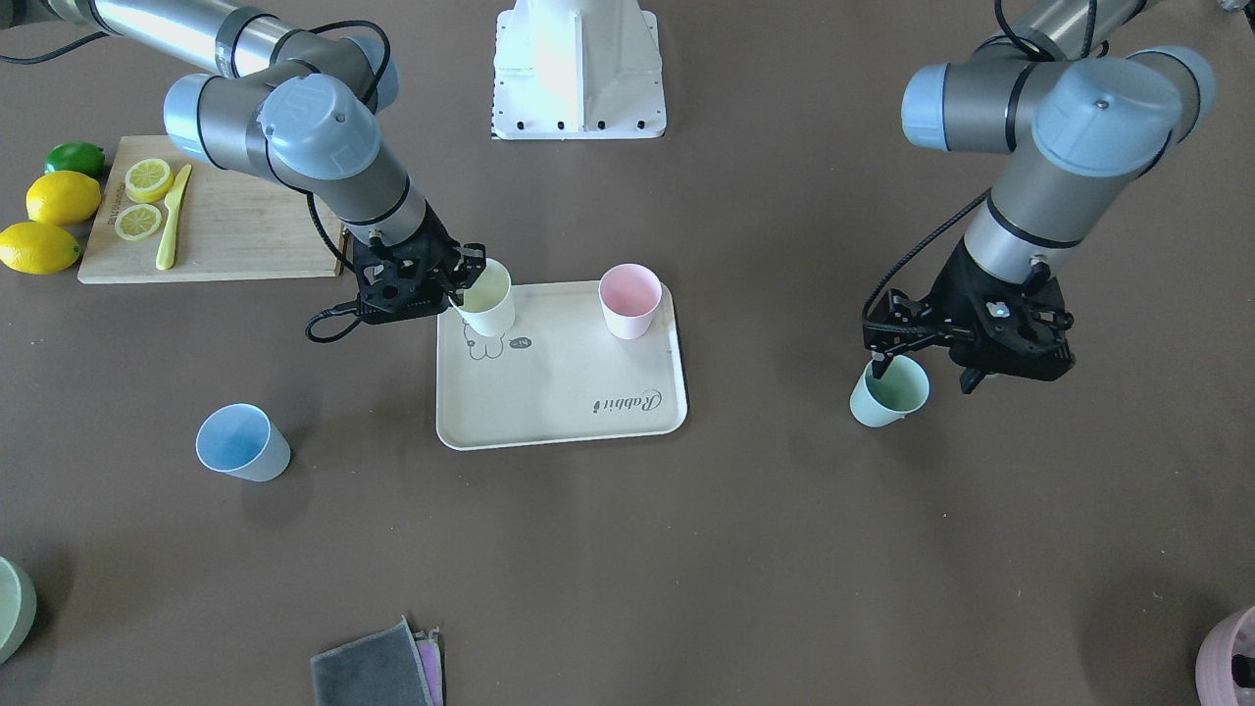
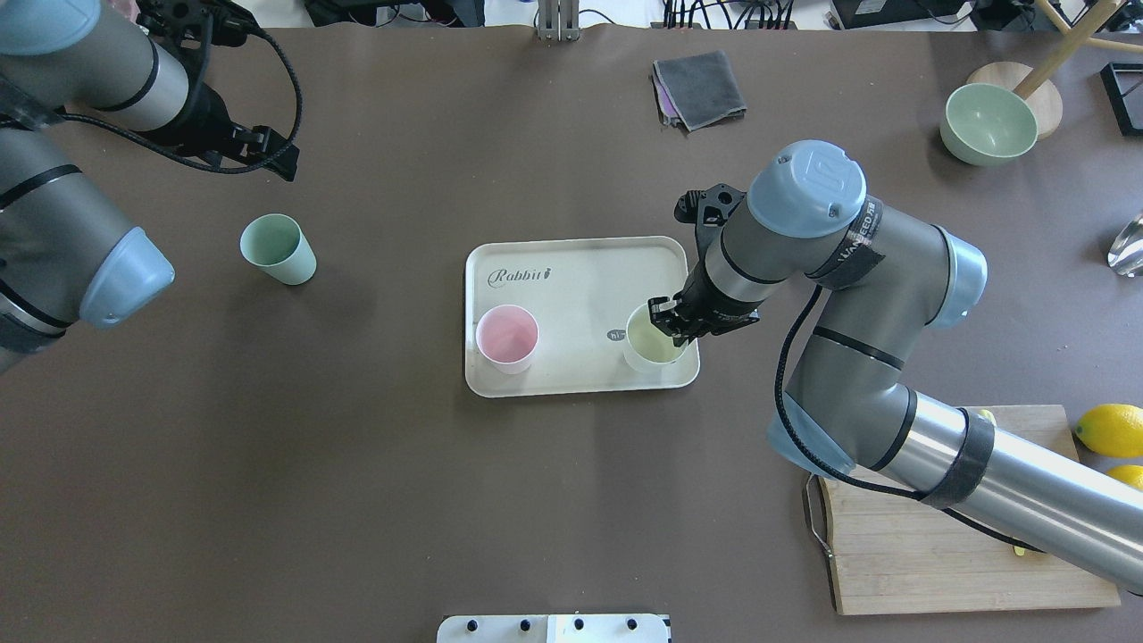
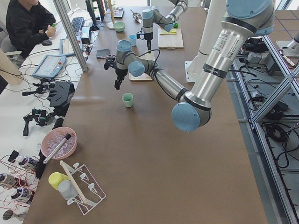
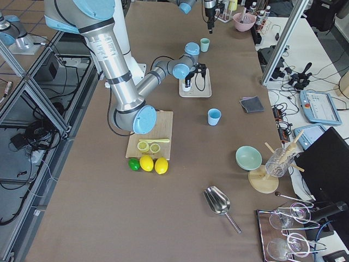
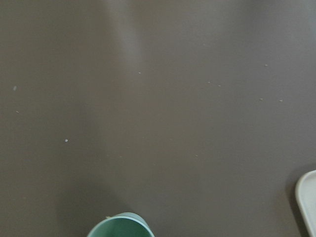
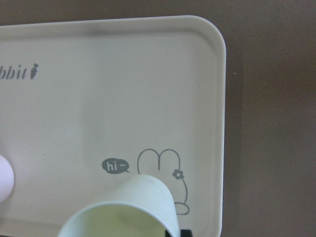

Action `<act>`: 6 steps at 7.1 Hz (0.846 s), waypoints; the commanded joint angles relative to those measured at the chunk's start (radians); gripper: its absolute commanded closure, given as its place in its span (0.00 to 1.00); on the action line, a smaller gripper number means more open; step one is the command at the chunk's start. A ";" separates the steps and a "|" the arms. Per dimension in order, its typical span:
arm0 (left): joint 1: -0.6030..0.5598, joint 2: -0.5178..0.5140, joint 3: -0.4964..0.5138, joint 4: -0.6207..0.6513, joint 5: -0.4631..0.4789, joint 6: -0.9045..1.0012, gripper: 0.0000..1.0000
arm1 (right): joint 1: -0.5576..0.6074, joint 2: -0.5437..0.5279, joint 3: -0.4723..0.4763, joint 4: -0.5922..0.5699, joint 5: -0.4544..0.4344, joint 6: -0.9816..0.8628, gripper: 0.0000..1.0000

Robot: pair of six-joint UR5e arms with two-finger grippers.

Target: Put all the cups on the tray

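Matte brown bench point(image 1: 627, 588), cream tray point(image 1: 559, 417) at its middle, long sides parallel to the robot-side edge. On the tray: pink cup point(image 1: 628, 300), upright in the corner toward the robot and the left end; yellow cup point(image 1: 487, 299) in the corner toward the robot and the right end, pinched through its wall by the right gripper point(image 1: 469, 277), one finger inside the rim and one outside (base down or just clear of the tray floor, cannot tell which). Probably kept to those corners to leave the operators' half of the tray free for two more.

Off the tray: mint cup point(image 1: 887, 392), upright toward the left end, below the left gripper point(image 1: 925, 375), fingers spread and gripping nothing, hanging well above it, seemingly lining up for the same rim pinch; blue cup point(image 1: 242, 443) toward the right end and the operators' edge, untouched.

Only brown surface seen between each loose cup and the tray rim; cutting board point(image 1: 235, 221) back by the robot-side edge, out of either path.
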 commanded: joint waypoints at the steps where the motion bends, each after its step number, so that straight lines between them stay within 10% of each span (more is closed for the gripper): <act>1: -0.022 0.027 0.042 -0.015 -0.005 0.069 0.04 | -0.011 0.000 -0.007 0.000 -0.009 0.000 1.00; 3: -0.030 0.107 0.047 -0.134 -0.007 0.074 0.04 | -0.011 0.000 -0.010 0.000 -0.012 0.002 1.00; 4: -0.021 0.103 0.077 -0.142 -0.005 0.057 0.04 | -0.009 -0.001 -0.024 -0.001 -0.012 0.000 0.77; 5: -0.019 0.098 0.087 -0.144 -0.005 0.054 0.04 | -0.005 0.000 -0.030 0.000 -0.012 0.002 0.14; 6: -0.015 0.104 0.093 -0.174 -0.005 0.031 0.04 | 0.012 0.000 -0.021 0.000 -0.006 0.003 0.00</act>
